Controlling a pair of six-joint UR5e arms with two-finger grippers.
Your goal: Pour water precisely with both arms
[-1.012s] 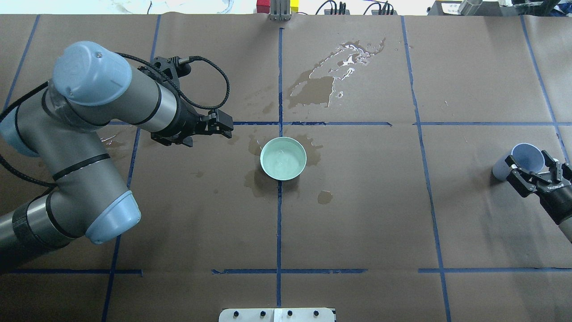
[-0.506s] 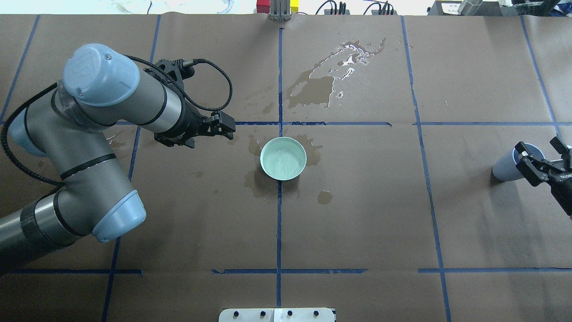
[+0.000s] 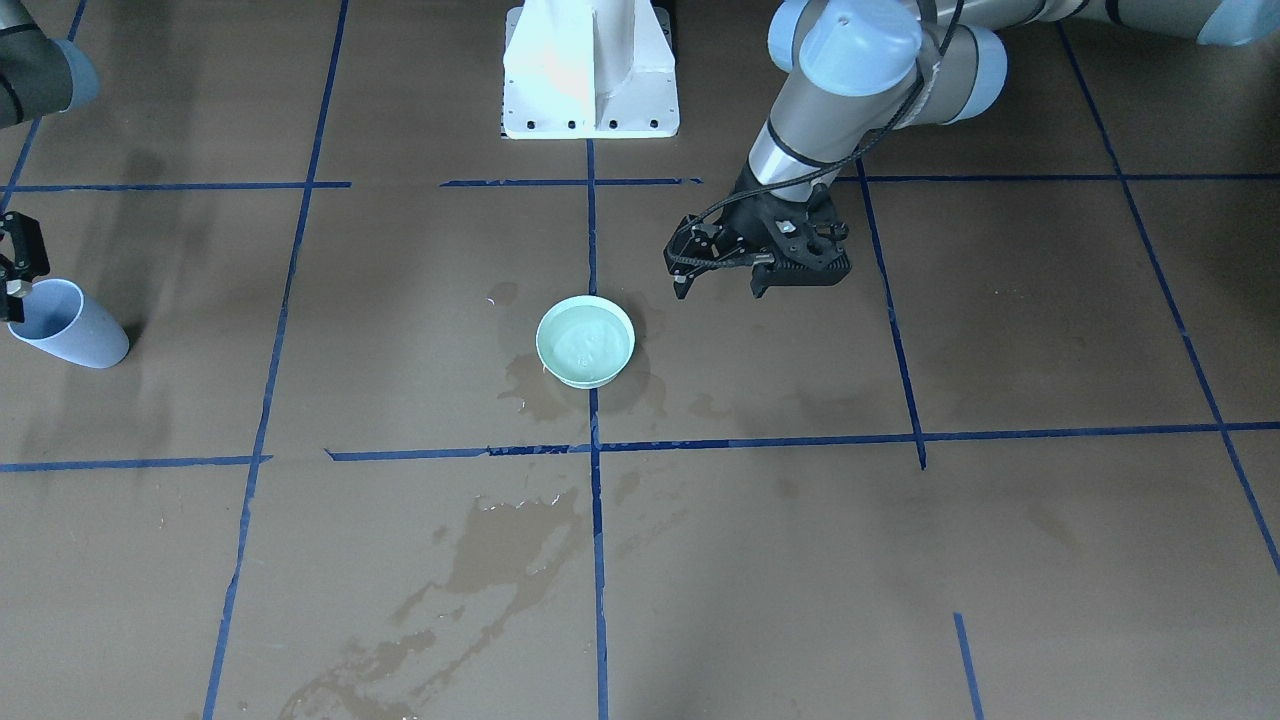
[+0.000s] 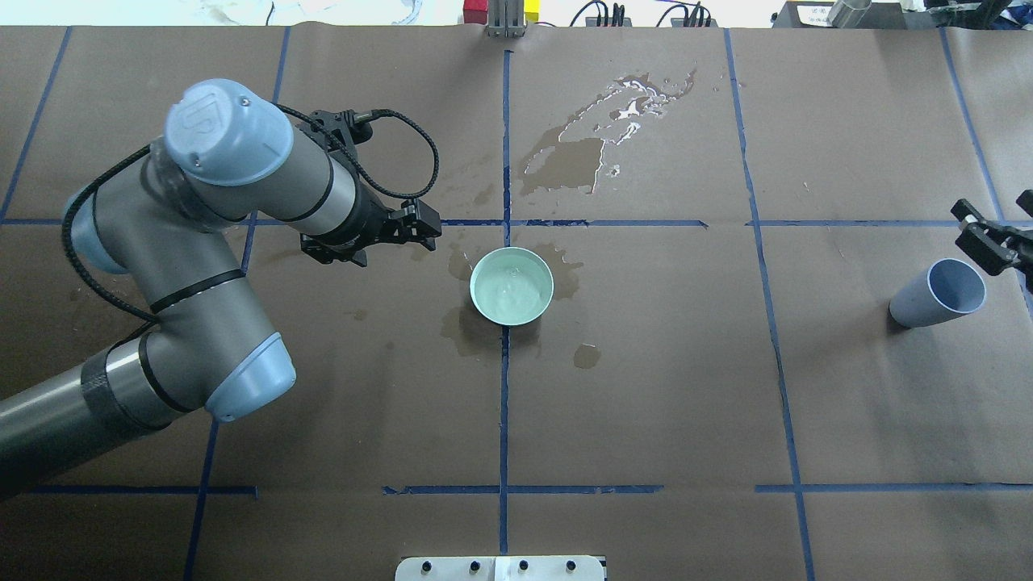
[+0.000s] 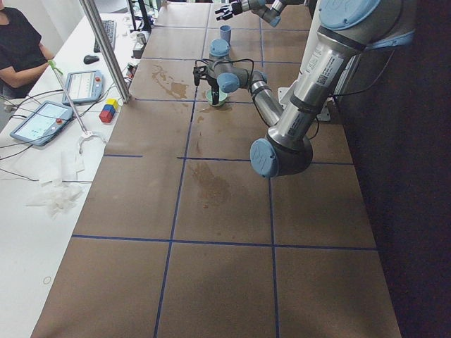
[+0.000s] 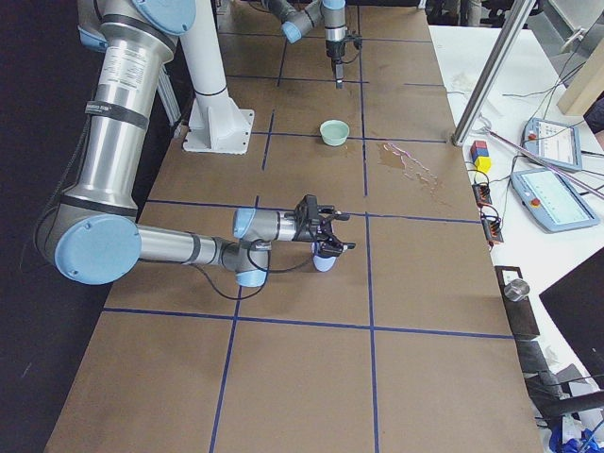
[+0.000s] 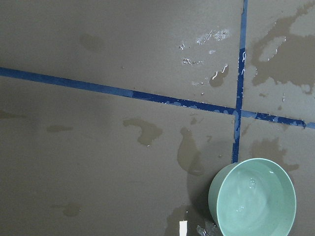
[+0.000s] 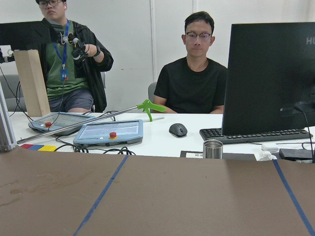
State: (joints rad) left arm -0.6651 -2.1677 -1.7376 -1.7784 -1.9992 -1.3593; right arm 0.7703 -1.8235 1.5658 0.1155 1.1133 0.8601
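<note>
Evidently pouring looks done. On the brown tabletop, seen from overhead, the left arm hangs its claw open and empty at the bowl's ten o'clock. Wet stains spread at twelve. The green bowl sits central and holds the water. The blue cup stands at three o'clock. Beside it the right claw is spread, gripping nothing.

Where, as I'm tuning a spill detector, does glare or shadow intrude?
Overhead exterior: white glare breaks up the far dark wet stain on the brown paper. Exterior front-facing: that stain looks mostly matt; soft shadows near the pale blue plastic cup. Left wrist-mounted: sharp, water faintly rippled in the pale green round bowl.
</note>
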